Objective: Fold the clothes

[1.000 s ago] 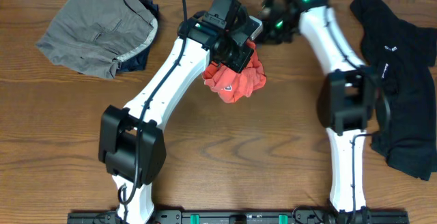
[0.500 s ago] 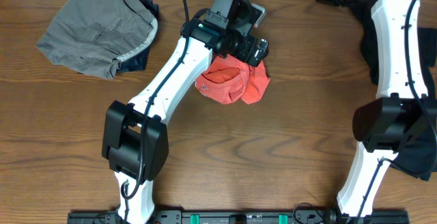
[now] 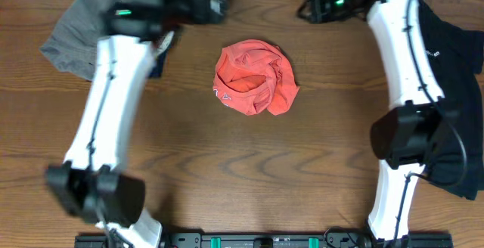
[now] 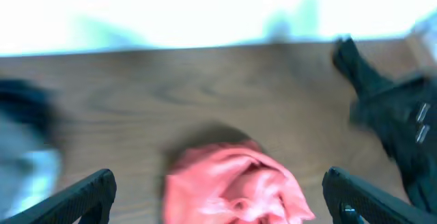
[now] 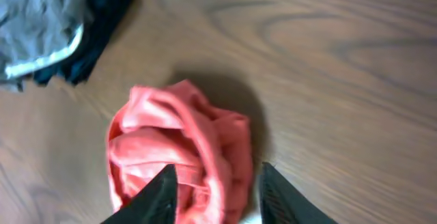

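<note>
The clothes lie spread over the table. A coral-red T-shirt (image 3: pixel 255 80) sits crumpled in a heap at the middle, with nothing touching it. My left gripper (image 3: pixel 214 4) hovers blurred at the back left, jaws wide open and empty. In the left wrist view the red T-shirt (image 4: pixel 235 186) shows below, between the spread fingers (image 4: pixel 89 193). My right gripper (image 3: pixel 306 7) hangs at the back, right of the heap, open and empty. In the right wrist view the red T-shirt (image 5: pixel 177 156) lies beyond the parted gripper (image 5: pixel 218 197).
Grey-khaki shorts (image 3: pixel 72 40) and a navy piece (image 3: pixel 156 64) lie at the back left, partly under my left arm. A black shirt (image 3: pixel 454 66) covers the right edge behind my right arm. The shorts (image 5: pixel 34 19) also show in the right wrist view.
My left gripper opened, let go of the red T-shirt and swung away to the back left. The right arm swept right, then back toward the middle, and its jaws opened. The shirt dropped onto the table.
</note>
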Robot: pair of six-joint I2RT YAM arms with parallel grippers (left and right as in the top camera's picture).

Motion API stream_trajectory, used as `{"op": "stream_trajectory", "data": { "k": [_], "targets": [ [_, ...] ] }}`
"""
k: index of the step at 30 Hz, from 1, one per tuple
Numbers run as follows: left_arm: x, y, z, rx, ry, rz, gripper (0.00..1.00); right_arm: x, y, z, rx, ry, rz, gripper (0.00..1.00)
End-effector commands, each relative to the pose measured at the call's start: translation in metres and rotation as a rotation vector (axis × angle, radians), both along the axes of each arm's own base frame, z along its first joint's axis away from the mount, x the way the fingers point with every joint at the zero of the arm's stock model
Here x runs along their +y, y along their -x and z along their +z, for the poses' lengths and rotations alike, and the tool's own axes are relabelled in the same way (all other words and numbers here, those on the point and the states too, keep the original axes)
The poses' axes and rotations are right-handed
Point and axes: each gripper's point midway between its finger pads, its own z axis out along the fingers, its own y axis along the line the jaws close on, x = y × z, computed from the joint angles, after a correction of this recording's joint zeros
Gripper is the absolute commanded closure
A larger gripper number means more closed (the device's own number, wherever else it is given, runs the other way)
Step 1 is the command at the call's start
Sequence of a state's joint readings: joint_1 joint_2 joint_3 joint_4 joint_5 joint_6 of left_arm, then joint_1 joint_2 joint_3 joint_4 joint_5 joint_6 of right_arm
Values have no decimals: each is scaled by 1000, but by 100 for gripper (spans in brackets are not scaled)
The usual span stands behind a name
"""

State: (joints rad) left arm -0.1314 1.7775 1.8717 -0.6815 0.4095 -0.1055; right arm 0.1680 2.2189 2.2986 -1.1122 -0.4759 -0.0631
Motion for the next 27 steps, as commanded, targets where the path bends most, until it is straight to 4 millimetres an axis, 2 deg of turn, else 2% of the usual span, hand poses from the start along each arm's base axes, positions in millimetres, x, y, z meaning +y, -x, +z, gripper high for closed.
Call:
{"op": "stream_trajectory", "data": {
  "k": [1, 4, 6, 9, 14, 18, 22, 24, 27],
  "targets": [
    [36, 5, 9, 21, 11, 85, 2, 34, 12, -16, -36, 124, 117, 50],
    [57, 10, -5, 83, -1, 123, 2, 51, 20, -28, -40, 223, 134, 26],
    [66, 15, -17, 120, -24, 124, 2, 66, 27, -40, -29, 271, 160, 23],
    [76, 20, -28, 160, -55, 137, 2, 90, 42, -59, 10, 286, 217, 23],
    [89, 25, -39, 204, -118, 192, 2, 115, 58, -89, 67, 310, 281, 32],
    [91, 26, -41, 210, -130, 193, 2, 124, 63, -99, 81, 318, 302, 40],
    [91, 26, -41, 210, -130, 193, 2, 122, 55, -98, 67, 317, 261, 61],
    [91, 26, -41, 211, -130, 193, 2, 117, 49, -97, 59, 319, 230, 74],
    [91, 26, -42, 213, -131, 193, 2, 107, 39, -96, 53, 310, 195, 89]
  ]
}}
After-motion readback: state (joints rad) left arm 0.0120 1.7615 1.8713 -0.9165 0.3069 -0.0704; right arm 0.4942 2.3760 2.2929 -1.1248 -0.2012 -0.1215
